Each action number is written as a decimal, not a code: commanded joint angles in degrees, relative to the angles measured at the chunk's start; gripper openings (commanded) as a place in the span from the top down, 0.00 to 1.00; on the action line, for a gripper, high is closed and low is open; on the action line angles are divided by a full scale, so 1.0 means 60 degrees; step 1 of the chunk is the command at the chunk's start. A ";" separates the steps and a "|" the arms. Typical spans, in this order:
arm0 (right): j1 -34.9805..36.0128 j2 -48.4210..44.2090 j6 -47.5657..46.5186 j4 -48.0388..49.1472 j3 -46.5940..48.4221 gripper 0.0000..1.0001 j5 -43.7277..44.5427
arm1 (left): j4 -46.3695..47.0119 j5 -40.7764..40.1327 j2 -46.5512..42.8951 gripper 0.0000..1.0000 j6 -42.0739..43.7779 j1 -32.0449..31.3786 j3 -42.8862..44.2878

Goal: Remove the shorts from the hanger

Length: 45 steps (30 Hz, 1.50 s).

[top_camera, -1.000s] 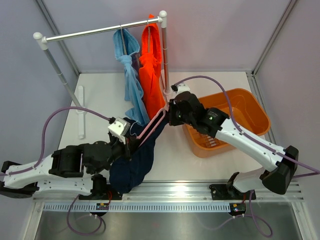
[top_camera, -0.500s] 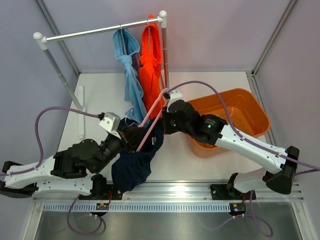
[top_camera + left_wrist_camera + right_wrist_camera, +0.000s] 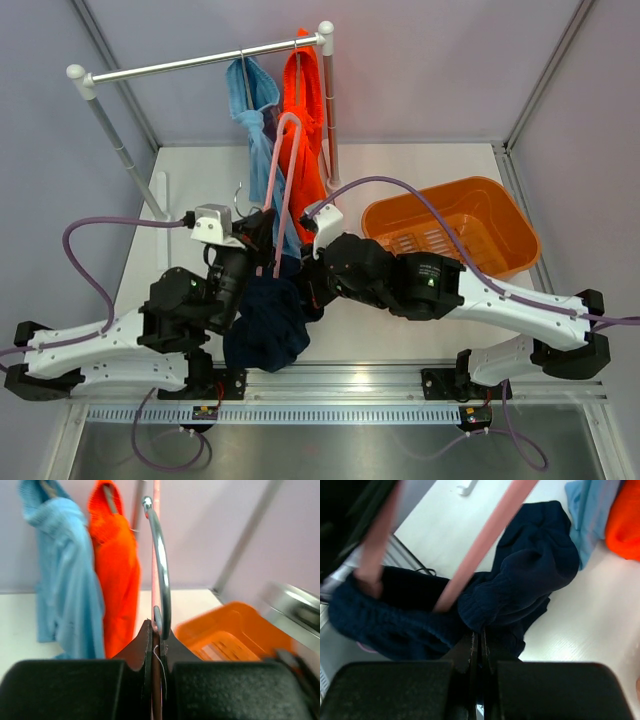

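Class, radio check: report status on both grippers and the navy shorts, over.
Left gripper shut on hanger. Right gripper shut on navy shorts. Shorts not yet off hanger. Nothing seen in the way.

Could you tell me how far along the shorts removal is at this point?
Done: the pink hanger is off the rail, held by the left fingers. In hand: the right fingers pinch the navy shorts, still draped on that hanger. Left: freeing them, then the light blue shorts and orange shorts hanging on the rail.
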 commanded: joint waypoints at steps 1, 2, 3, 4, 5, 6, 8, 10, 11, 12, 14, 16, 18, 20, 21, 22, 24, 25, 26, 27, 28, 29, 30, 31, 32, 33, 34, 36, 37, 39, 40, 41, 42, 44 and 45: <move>0.0562 -0.0044 -0.0061 -0.0121 0.0745 1.00 0.0552 | 0.2155 -0.0867 0.0472 1.00 0.0806 0.0759 0.0635; 0.0752 -0.0058 -0.0090 -0.0092 0.0774 1.00 0.0538 | 0.2199 -0.0896 0.0604 1.00 0.0850 0.0936 0.0679; 0.0841 -0.0116 -0.0119 -0.0048 0.0775 1.00 0.0392 | 0.2200 -0.0896 0.0779 1.00 0.0865 0.1097 0.0766; 0.0929 -0.0233 -0.0120 0.0040 0.0760 1.00 0.0304 | 0.2156 -0.0751 0.0854 1.00 0.0836 0.1490 0.0811; 0.1060 -0.0292 -0.0149 0.0084 0.0760 1.00 0.0129 | 0.2083 -0.0648 0.0912 1.00 0.0793 0.1683 0.0855; 0.1134 -0.0438 -0.0163 0.0128 0.0731 1.00 0.0026 | 0.2010 -0.0459 0.0985 1.00 0.0734 0.1859 0.0884; 0.1208 -0.0570 -0.0193 0.0070 0.0731 1.00 -0.0063 | 0.1747 -0.0180 0.0972 1.00 0.0398 0.2313 0.0957; 0.1237 -0.0745 -0.0164 -0.0279 0.0891 1.00 0.0287 | 0.1292 -0.0018 0.1001 1.00 0.0163 0.2664 0.1234; 0.1237 -0.0805 -0.0178 -0.0412 0.0979 1.00 0.0520 | 0.1146 -0.0003 0.1015 1.00 0.0148 0.2753 0.1367; 0.1237 -0.0878 -0.0222 -0.0660 0.1212 1.00 0.1045 | 0.0753 0.0041 0.1001 1.00 0.0133 0.2812 0.1527; 0.1223 -0.0995 -0.0426 -0.0896 0.1564 1.00 0.1894 | 0.0094 0.0027 0.1030 1.00 0.0016 0.2915 0.2142; 0.1208 -0.0923 -0.0631 -0.1408 0.2427 1.00 0.2657 | -0.0917 -0.0032 0.1045 1.00 -0.0188 0.2930 0.2668; 0.1223 -0.0646 -0.1070 -0.2021 0.3623 1.00 0.4180 | -0.1900 -0.0003 0.0943 1.00 -0.0598 0.2930 0.2847; 0.1121 -0.0484 -0.1901 -0.2084 0.4287 1.00 0.5495 | -0.2716 0.0128 0.0709 1.00 -0.1066 0.2915 0.2833; 0.1019 -0.0323 -0.2182 -0.2084 0.5001 1.00 0.5822 | -0.2925 0.0187 0.0650 1.00 -0.1344 0.2915 0.2789; 0.0916 -0.0264 -0.2446 -0.2026 0.5327 1.00 0.6116 | -0.3130 0.0173 0.0577 1.00 -0.1434 0.2915 0.2760; 0.0754 -0.0321 -0.3616 -0.1153 0.5942 1.00 0.7228 | -0.3685 0.0202 0.0430 1.00 -0.1653 0.2915 0.2628; 0.0754 -0.0423 -0.4143 -0.0639 0.6004 1.00 0.7609 | -0.3834 0.0202 0.0372 1.00 -0.1683 0.2915 0.2584; 0.0739 -0.0555 -0.5482 0.0034 0.5888 1.00 0.8309 | -0.4097 0.0231 0.0342 1.00 -0.1712 0.2915 0.2511; 0.0754 -0.0933 -0.6424 0.2085 0.5641 1.00 0.8620 | -0.4201 0.0260 0.0298 1.00 -0.1727 0.2930 0.2481; 0.0754 -0.1213 -0.8956 0.3585 0.5232 1.00 0.9044 | -0.4289 0.0290 0.0283 1.00 -0.1713 0.2930 0.2481; 0.0681 -0.1462 -1.0374 0.5587 0.4285 1.00 0.9077 | -0.4420 0.0319 0.0298 1.00 -0.1655 0.2930 0.2481; 0.0594 -0.1812 -1.1664 0.9044 0.4029 1.00 0.8976 | -0.4494 0.0377 0.0327 1.00 -0.1567 0.2930 0.2525; 0.0433 -0.1874 -1.2910 0.9876 0.4012 1.00 0.8844 | -0.4582 0.0421 0.0342 1.00 -0.1552 0.2915 0.2554; 0.0156 -0.1889 -1.3009 1.0203 0.4128 1.00 0.8495 | -0.4713 0.0465 0.0356 1.00 -0.1537 0.2915 0.2612; -0.0601 -0.1846 -1.2909 0.9960 0.4535 1.00 0.8274 | -0.4772 0.0582 0.0385 1.00 -0.1537 0.2915 0.2671; -0.0942 -0.1802 -1.2647 0.9725 0.4742 1.00 0.8098 | -0.4817 0.0641 0.0444 1.00 -0.1537 0.2930 0.2701; -0.1891 -0.1540 -1.2702 0.9606 0.5123 1.00 0.7643 | -0.4876 0.0758 0.0517 1.00 -0.1479 0.2930 0.2716; -0.2187 -0.1378 -1.2877 0.9649 0.5227 1.00 0.7555 | -0.4876 0.0773 0.0575 1.00 -0.1435 0.2930 0.2701; -0.2817 -0.0955 -1.2922 0.9607 0.5520 1.00 0.7394 | -0.4817 0.0832 0.0620 1.00 -0.1405 0.2930 0.2657; -0.3531 -0.0807 -1.2850 0.9490 0.5622 1.00 0.7335 | -0.4802 0.0861 0.0649 1.00 -0.1420 0.2930 0.2584; -0.3901 -0.0675 -1.2385 0.9170 0.5928 1.00 0.7189 | -0.4788 0.0905 0.0664 1.00 -0.1434 0.2915 0.2555; -0.4281 -0.0383 -1.1960 0.8180 0.6163 1.00 0.7086 | -0.4802 0.0963 0.0678 1.00 -0.1478 0.2930 0.2511; -0.5410 -0.0060 -1.0728 0.7062 0.6733 1.00 0.6823 | -0.4802 0.1022 0.0678 1.00 -0.1493 0.2930 0.2452; -0.5718 0.0232 -1.0464 0.6434 0.6795 1.00 0.6749 | -0.4846 0.1051 0.0664 1.00 -0.1537 0.2930 0.2452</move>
